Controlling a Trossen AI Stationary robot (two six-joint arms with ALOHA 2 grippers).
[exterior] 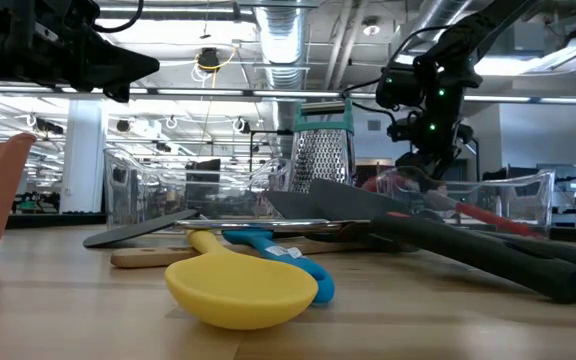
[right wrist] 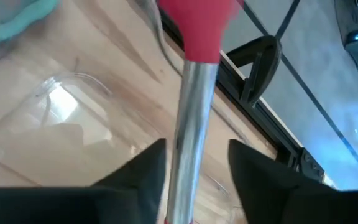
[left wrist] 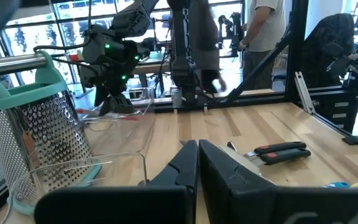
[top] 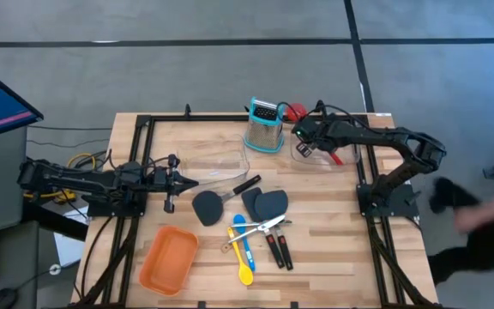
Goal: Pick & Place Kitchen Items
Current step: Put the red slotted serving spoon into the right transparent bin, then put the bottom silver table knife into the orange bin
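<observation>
Placement step: right claw (right wrist: 194, 163), fingers spread around steel-handled red slotted spoon (right wrist: 194, 93), over clear plastic bin (top: 316, 157) at tabletop rear. Next: close again. Left claw (left wrist: 197, 171) pressed together.

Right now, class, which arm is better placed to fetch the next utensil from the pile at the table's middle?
Probably the left: its tool, shut and empty, sits beside the grey spatula. The right tool is over the far clear bin, fingers astride the red spoon.
</observation>
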